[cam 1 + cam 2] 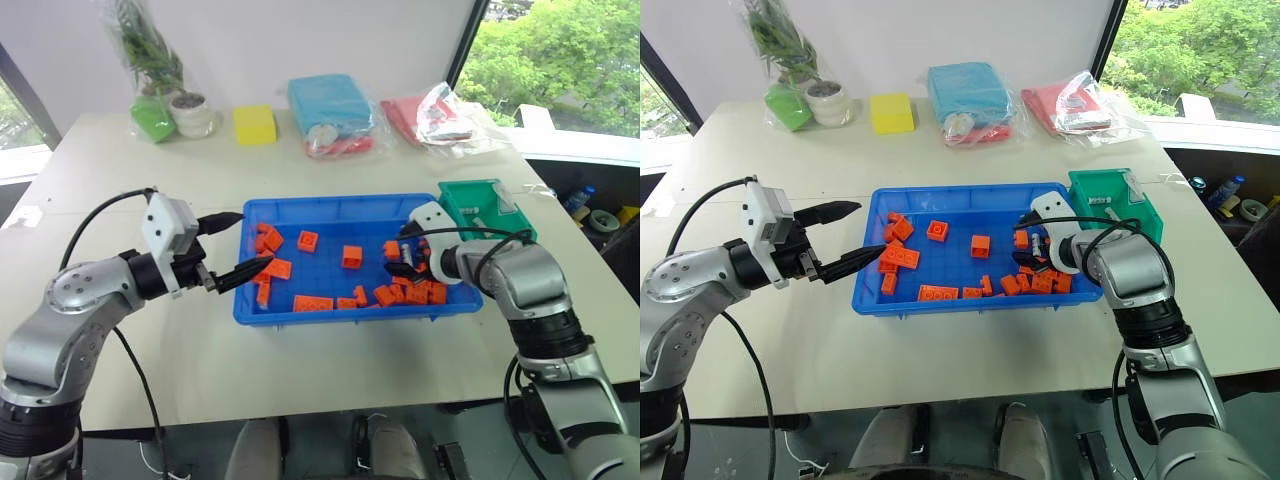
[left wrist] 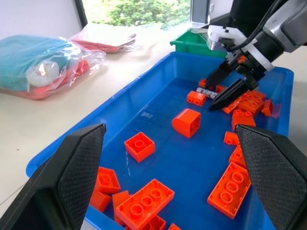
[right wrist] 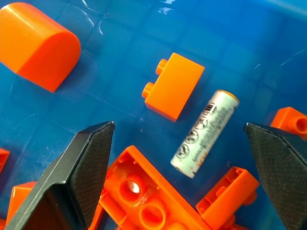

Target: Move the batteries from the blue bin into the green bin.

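Note:
One battery (image 3: 205,134), a silver-grey cylinder, lies flat on the floor of the blue bin (image 1: 340,201) among orange bricks (image 3: 173,86), near the bin's right end. My right gripper (image 1: 404,258) hangs open just above it, angled down, one finger on each side of the battery and not touching it. In the left wrist view the same battery (image 2: 205,90) shows beside the right gripper (image 2: 211,97). My left gripper (image 1: 255,240) is open and level at the bin's left rim, with nothing between its fingers. The green bin (image 1: 482,206) stands against the blue bin's far right corner.
Several orange bricks (image 1: 308,240) are scattered over the blue bin's floor, thickest at the right. Along the table's back edge sit a potted plant (image 1: 190,110), a yellow block (image 1: 254,124), a teal bagged package (image 1: 330,102) and a red bagged item (image 1: 435,115).

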Tool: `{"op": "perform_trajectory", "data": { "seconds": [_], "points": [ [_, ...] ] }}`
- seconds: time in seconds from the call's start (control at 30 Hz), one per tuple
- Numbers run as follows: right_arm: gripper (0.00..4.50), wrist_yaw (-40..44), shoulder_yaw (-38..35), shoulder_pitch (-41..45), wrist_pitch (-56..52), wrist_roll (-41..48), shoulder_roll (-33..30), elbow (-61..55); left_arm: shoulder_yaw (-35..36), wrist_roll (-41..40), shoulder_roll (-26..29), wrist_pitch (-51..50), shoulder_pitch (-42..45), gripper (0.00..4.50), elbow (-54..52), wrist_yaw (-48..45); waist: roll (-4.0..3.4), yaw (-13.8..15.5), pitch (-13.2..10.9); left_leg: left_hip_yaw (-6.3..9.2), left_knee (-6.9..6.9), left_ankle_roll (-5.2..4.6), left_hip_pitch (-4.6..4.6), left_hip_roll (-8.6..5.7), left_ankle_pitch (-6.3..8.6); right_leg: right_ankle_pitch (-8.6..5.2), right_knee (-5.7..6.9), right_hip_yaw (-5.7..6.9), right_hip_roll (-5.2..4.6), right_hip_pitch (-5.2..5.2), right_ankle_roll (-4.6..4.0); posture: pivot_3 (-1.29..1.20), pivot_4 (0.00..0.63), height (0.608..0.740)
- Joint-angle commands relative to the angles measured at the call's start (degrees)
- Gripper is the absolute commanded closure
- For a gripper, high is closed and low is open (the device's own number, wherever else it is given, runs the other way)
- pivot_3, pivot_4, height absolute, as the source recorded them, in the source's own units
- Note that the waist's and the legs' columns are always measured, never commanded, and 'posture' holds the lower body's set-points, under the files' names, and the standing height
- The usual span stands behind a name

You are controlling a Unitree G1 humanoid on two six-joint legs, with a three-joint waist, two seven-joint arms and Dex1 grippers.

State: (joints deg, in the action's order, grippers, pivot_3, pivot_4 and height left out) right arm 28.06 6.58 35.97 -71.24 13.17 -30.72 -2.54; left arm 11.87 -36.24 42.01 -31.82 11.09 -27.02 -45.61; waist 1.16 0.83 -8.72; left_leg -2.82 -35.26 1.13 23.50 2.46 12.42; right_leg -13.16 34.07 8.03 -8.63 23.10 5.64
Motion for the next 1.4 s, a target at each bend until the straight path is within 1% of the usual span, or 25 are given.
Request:
{"op": "perform_trajectory", "data": {
  "seconds": [0.03, 0.1, 0.2, 0.23, 0.27, 0.3, 0.53, 0.63, 0.7, 0.77, 0.83, 0.97, 1.03, 1.1, 1.13, 1.17, 1.23, 1.27, 1.33, 1.4],
  "points": [
    [0.60, -0.4, -0.5, 0.9, 1.3, -0.1, 0.3, 0.5, 0.7, 0.1, -0.2, 1.5, 0.6, 0.00, -0.7, 0.3, 0.00, 0.0, 0.0, 0.00, 0.00, 0.00, 0.00, 0.00, 0.00, 0.00, 0.00, 0.00, 0.00, 0.00, 0.00, 0.00, 0.150, 0.683],
    [1.39, -0.2, -0.5, 0.8, 2.0, 0.0, 0.4, 0.7, 0.7, 0.2, -0.2, 1.6, 0.8, 0.00, -0.5, 0.2, -0.01, 0.0, 0.0, 0.00, -0.01, 0.00, 0.00, 0.00, 0.00, 0.00, 0.00, 0.00, 0.00, 0.00, 0.00, 0.00, 0.150, 0.683],
    [3.09, -0.1, -0.1, 0.8, 2.4, 0.0, 0.3, 0.7, 0.8, 0.4, -0.1, 1.7, 1.2, 0.00, -0.2, 0.2, -0.02, 0.0, 0.0, 0.00, 0.01, 0.00, 0.00, 0.01, 0.00, 0.00, 0.00, 0.00, 0.01, 0.02, 0.00, 0.00, 0.150, 0.683],
    [3.55, 0.0, 0.0, 0.8, 2.4, 0.0, 0.2, 0.6, 0.8, 0.5, -0.2, 1.8, 1.3, 0.00, -0.1, 0.1, -0.02, 0.0, 0.0, 0.00, 0.01, 0.00, 0.00, 0.01, 0.00, 0.00, 0.00, 0.00, 0.00, 0.02, 0.00, 0.00, 0.150, 0.683],
    [4.12, 0.0, 0.0, 0.7, 2.4, 0.0, 0.2, 0.5, 0.9, 0.6, -0.2, 1.9, 1.3, 0.00, 0.0, 0.1, -0.01, 0.0, 0.0, 0.00, 0.00, 0.00, 0.00, 0.00, 0.00, 0.00, -0.01, 0.00, -0.01, 0.00, 0.00, 0.00, 0.150, 0.683],
    [4.45, 0.0, -0.1, 0.7, 2.3, 0.1, 0.2, 0.4, 0.9, 0.7, -0.2, 2.0, 1.3, 0.00, 0.1, 0.0, -0.01, 0.1, 0.0, 0.00, -0.01, 0.00, 0.00, 0.00, 0.00, 0.00, -0.02, 0.00, -0.02, 0.00, 0.00, 0.00, 0.150, 0.683],
    [4.45, 0.4, -1.1, 1.3, 4.5, 0.5, 0.1, -1.7, 0.4, 1.2, -0.1, 3.0, 1.4, 0.00, 1.0, -0.3, -0.03, 0.0, 0.0, 0.00, 0.00, 0.01, 0.01, 0.01, 0.01, -0.01, -0.02, 0.00, -0.01, 0.02, 0.00, 0.00, 0.150, 0.683],
    [4.45, 1.0, -4.5, 2.9, 4.2, 2.5, 0.1, -4.4, 0.0, 1.5, -0.1, 3.6, 1.2, 0.00, 1.3, -0.7, -0.07, 0.0, 0.0, 0.00, 0.01, 0.01, 0.01, 0.01, 0.01, -0.01, -0.02, 0.00, -0.01, 0.04, 0.00, 0.00, 0.150, 0.683],
    [4.45, 1.4, -9.1, 4.8, 2.2, 5.0, -0.5, -6.4, 0.1, 1.6, 0.0, 4.0, 0.8, 0.00, 1.7, -1.2, -0.11, 0.0, -0.1, -0.01, 0.01, 0.01, 0.02, 0.01, 0.01, 0.00, -0.02, -0.01, -0.01, 0.05, 0.00, 0.00, 0.150, 0.683],
    [4.45, 3.2, -12.4, 5.6, 1.9, 6.7, -3.9, -7.9, 0.2, 1.8, 0.1, 4.2, 0.4, 0.00, 2.1, -1.6, -0.14, 0.1, -0.1, -0.01, 0.01, 0.00, 0.06, 0.01, 0.00, 0.00, -0.02, -0.01, -0.01, 0.08, 0.00, 0.00, 0.150, 0.683],
    [4.45, 5.4, -14.7, 5.3, 4.9, 6.9, -8.6, -7.5, 0.3, 1.8, 0.1, 4.3, 0.1, 0.00, 2.5, -2.1, -0.11, 0.4, -0.1, 0.00, 0.02, 0.01, 0.07, 0.00, 0.01, 0.00, -0.05, 0.00, -0.02, 0.07, 0.00, 0.00, 0.150, 0.683],
    [4.45, 5.5, -19.1, 4.8, 11.0, 4.5, -16.0, 0.9, 0.0, 1.9, 0.4, 4.4, 0.5, 0.00, 3.4, -3.0, -0.05, 1.2, 0.0, -0.08, 0.01, 0.12, 0.07, 0.00, 0.13, -0.02, -0.20, -0.01, -0.01, 0.06, -0.01, 0.00, 0.150, 0.683],
    [4.45, 5.7, -19.4, 3.7, 13.0, 4.0, -17.9, 3.7, -0.2, 1.9, 0.5, 4.4, 1.4, 0.00, 4.2, -3.3, -0.06, 1.4, 0.0, -0.12, 0.01, 0.13, 0.07, 0.02, 0.13, -0.02, -0.23, 0.00, -0.01, 0.07, -0.01, 0.00, 0.150, 0.683],
    [4.45, 7.1, -19.6, 2.0, 13.2, 5.2, -18.2, 4.9, -0.7, 2.1, 0.6, 4.3, 2.5, 0.00, 5.0, -3.7, -0.05, 1.3, 0.0, -0.13, 0.01, 0.13, 0.07, 0.03, 0.13, -0.02, -0.23, 0.00, -0.01, 0.08, -0.01, 0.00, 0.150, 0.683],
    [3.42, 7.8, -19.7, 1.4, 13.0, 5.9, -18.1, 5.0, -0.9, 2.2, 0.6, 4.4, 2.9, 0.00, 5.3, -4.0, -0.06, 1.3, 0.0, -0.14, 0.01, 0.13, 0.07, 0.04, 0.13, -0.02, -0.23, 0.00, -0.01, 0.07, -0.01, 0.00, 0.150, 0.683],
    [2.99, 8.7, -19.7, 0.6, 14.0, 6.5, -17.7, 5.1, -1.2, 2.3, 0.7, 4.3, 3.5, 0.00, 5.6, -4.2, -0.08, 1.3, -0.1, -0.14, 0.01, 0.13, 0.07, 0.04, 0.13, -0.02, -0.22, 0.00, -0.01, 0.07, -0.02, 0.00, 0.150, 0.683],
    [1.93, 9.4, -19.3, -0.3, 16.5, 6.4, -17.4, 5.2, -1.5, 2.3, 0.8, 4.3, 4.3, 0.00, 6.3, -4.6, -0.11, 1.2, -0.1, -0.17, 0.02, 0.11, 0.07, 0.04, 0.12, -0.01, -0.19, -0.01, -0.01, 0.06, -0.02, 0.00, 0.150, 0.683],
    [1.44, 9.8, -18.4, -0.9, 21.1, 4.5, -18.3, 6.4, -1.7, 2.3, 1.0, 4.2, 4.8, 0.00, 6.5, -4.9, -0.12, 1.2, -0.1, -0.22, 0.03, 0.04, 0.07, 0.05, 0.08, 0.00, -0.15, -0.02, -0.02, -0.02, -0.02, 0.00, 0.150, 0.683],
    [1.44, 11.3, -18.7, -1.3, 27.5, 3.0, -20.0, 8.5, -1.6, 2.2, 1.3, 4.0, 5.3, 0.00, 6.9, -5.4, -0.16, 1.3, -0.1, -0.22, 0.02, -0.03, 0.07, 0.05, 0.04, 0.00, -0.08, -0.02, -0.02, -0.03, -0.01, 0.00, 0.150, 0.683],
    [1.44, 13.1, -19.8, -1.6, 31.6, 3.3, -21.2, 9.5, -1.3, 2.0, 1.6, 3.8, 5.4, 0.00, 7.2, -5.9, -0.18, 1.4, -0.1, -0.23, 0.02, -0.02, 0.07, 0.05, 0.04, 0.00, -0.11, -0.02, -0.02, 0.05, -0.01, 0.00, 0.150, 0.683]
  ]
}}
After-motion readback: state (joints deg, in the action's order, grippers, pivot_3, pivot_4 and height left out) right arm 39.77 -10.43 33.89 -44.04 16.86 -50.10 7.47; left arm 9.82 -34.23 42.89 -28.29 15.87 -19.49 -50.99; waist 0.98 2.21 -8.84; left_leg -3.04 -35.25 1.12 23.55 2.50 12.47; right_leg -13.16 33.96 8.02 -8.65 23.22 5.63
